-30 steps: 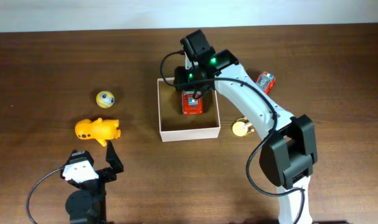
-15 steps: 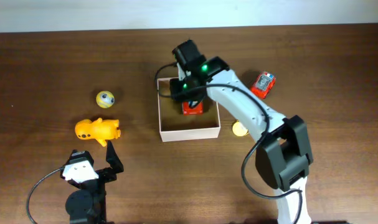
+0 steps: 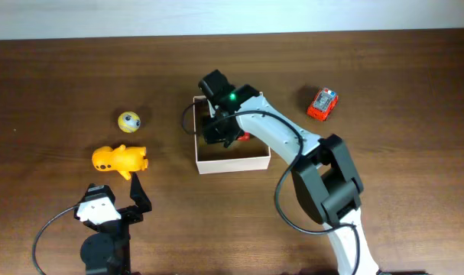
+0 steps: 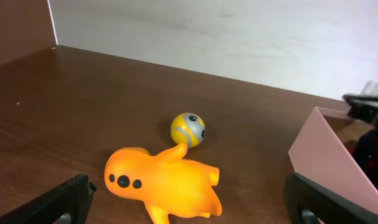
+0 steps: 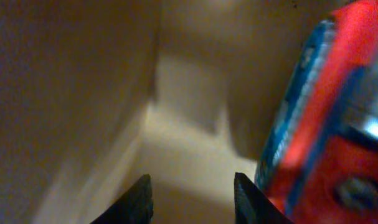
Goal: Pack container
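The container [image 3: 233, 166], a shallow white-walled box with a tan inside, sits mid-table. My right gripper [image 3: 219, 131] reaches down into its left half. In the right wrist view the right gripper [image 5: 192, 200] is open, with only the tan container floor [image 5: 189, 149] between its tips. A red toy car [image 5: 329, 143] lies just right of the fingers, and a sliver of this red car [image 3: 244, 137] shows beside the arm. My left gripper [image 3: 118, 192] rests open at the front left. The left gripper [image 4: 192, 208] faces an orange toy [image 4: 164, 186].
A second red toy car [image 3: 322, 103] lies on the table right of the container. A yellow ball [image 3: 129, 121] and the orange toy [image 3: 120, 160] lie at the left. The yellow ball [image 4: 188, 129] sits behind the toy, and the container wall [image 4: 326, 162] stands at the right.
My right arm has swung left inside the container, off the red car, which stays lying in the box. The left arm has not moved.
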Controlling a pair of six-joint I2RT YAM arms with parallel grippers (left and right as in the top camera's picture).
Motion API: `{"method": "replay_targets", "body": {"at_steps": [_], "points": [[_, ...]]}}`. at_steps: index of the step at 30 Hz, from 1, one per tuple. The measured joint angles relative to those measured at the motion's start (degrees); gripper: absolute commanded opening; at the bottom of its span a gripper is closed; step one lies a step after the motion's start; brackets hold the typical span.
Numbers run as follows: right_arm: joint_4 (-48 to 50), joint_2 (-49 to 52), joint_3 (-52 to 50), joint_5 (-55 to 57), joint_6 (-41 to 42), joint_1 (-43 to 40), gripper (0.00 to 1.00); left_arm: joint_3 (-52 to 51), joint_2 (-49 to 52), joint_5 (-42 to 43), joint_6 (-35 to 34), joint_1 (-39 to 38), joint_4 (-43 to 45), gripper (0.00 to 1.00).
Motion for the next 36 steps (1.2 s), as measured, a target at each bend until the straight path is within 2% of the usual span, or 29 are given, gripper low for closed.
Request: {"method": "replay_targets", "body": {"at_steps": [27, 36], "points": [[2.9, 0.8, -0.1, 3.6, 0.0, -4.2, 0.37, 0.0, 0.0, 0.0, 0.0, 0.0, 0.0, 0.99], [8.6, 0.8, -0.1, 4.3, -1.2, -5.1, 0.37, 0.0, 0.0, 0.0, 0.0, 0.0, 0.0, 0.99]]}}
